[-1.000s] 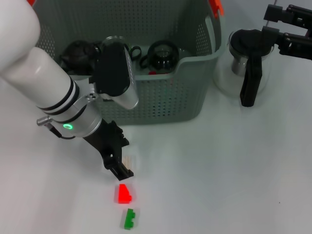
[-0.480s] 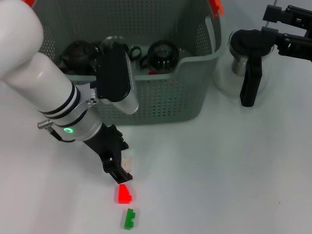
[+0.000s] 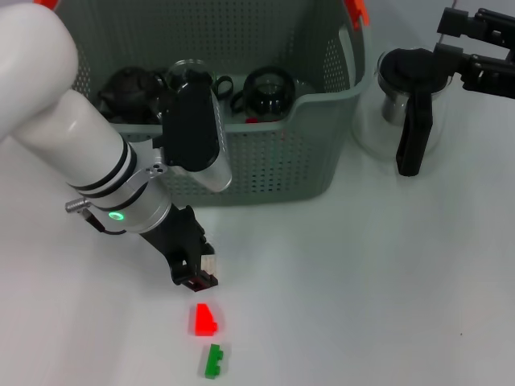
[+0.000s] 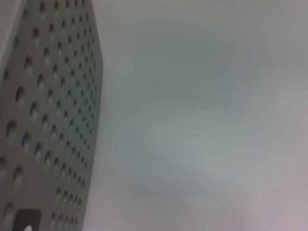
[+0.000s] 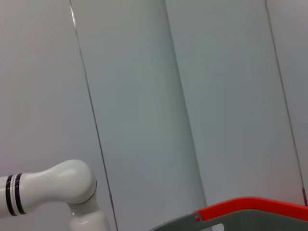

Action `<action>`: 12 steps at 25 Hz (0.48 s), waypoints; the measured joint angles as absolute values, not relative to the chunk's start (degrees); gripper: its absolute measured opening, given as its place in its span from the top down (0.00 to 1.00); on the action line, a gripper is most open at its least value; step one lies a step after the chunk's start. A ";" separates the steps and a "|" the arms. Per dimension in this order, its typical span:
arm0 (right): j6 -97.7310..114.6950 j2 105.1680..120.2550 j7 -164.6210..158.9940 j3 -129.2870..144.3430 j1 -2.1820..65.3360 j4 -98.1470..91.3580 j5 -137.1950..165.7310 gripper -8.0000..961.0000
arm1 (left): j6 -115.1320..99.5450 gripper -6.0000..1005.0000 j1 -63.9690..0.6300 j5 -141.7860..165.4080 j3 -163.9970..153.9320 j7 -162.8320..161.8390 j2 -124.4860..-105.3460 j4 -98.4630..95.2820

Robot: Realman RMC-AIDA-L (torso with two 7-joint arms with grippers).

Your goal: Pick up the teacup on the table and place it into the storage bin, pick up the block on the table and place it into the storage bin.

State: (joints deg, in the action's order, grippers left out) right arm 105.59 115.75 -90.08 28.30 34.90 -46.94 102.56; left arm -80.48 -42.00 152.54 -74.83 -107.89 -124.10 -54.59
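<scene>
Holding still beside the storage bin (image 3: pixel 265 173), the left gripper (image 3: pixel 199 276) now sits clear of the red block (image 3: pixel 203 319) just beyond its fingertips, its grip unreadable, block ungrasped.

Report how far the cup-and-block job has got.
Done, apparently: dark teacups sit inside the storage bin. In hand: the left gripper is at a small pale block on the table. Left: red block and green block. Right gripper idles beside the glass pot.

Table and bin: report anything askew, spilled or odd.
Nothing spilled or damaged. The red block and green block lie loose on the table; the left gripper is down at the table near them beside the storage bin.
</scene>
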 joint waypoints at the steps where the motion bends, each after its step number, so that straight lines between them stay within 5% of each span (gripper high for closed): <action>1: 105.58 115.75 -90.06 28.28 34.90 -46.94 102.56 0.15 | -80.43 0.40 -42.01 152.56 -74.90 -107.89 -124.10 -54.59; 5: 105.58 115.75 -89.99 28.26 34.86 -46.94 102.56 0.15 | -80.38 0.53 -42.08 152.82 -75.03 -107.85 -124.10 -54.60; 12: 105.55 115.75 -89.88 28.18 34.79 -46.94 102.34 0.15 | -81.52 0.55 -42.11 152.93 -74.94 -107.91 -124.05 -56.12</action>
